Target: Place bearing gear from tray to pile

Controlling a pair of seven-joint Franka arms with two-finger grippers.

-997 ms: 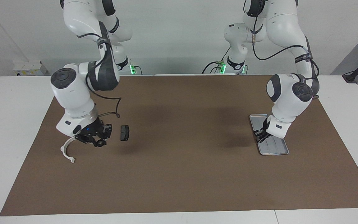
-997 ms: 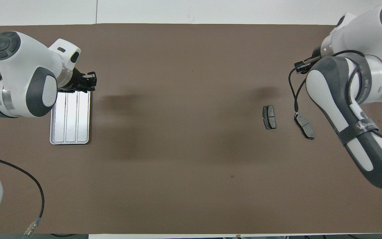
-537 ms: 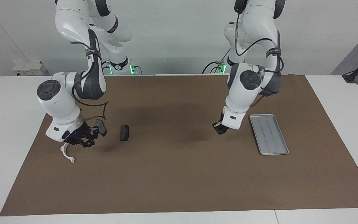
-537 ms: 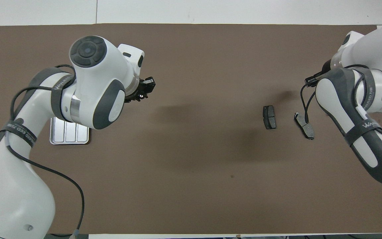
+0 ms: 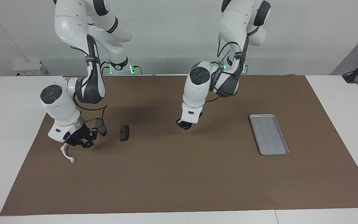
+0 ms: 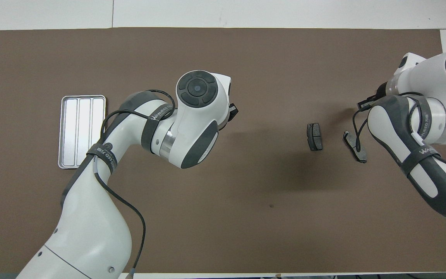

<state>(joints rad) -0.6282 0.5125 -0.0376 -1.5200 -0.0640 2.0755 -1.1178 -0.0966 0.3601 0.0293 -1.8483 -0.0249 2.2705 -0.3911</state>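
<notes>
The silver-grey tray (image 5: 269, 133) lies bare at the left arm's end of the mat; it also shows in the overhead view (image 6: 82, 131). My left gripper (image 5: 184, 125) hangs over the middle of the mat, between tray and pile, shut on a small dark part, the bearing gear, mostly hidden by the fingers. Only its tip (image 6: 232, 112) shows from above. The pile lies at the right arm's end: a white arc (image 5: 65, 154) and two dark brake pads (image 5: 124, 133) (image 5: 100, 127). My right gripper (image 5: 81, 141) is low over the arc's upper end, shut on a small dark part.
A brown mat (image 5: 179, 174) covers the table's middle, with white table around it. In the overhead view the two pads (image 6: 314, 136) (image 6: 356, 149) show, and my right arm hides the arc.
My left gripper has left the tray and travelled over the mat toward the pile. My right gripper has shifted slightly toward its end of the table, uncovering the second brake pad.
</notes>
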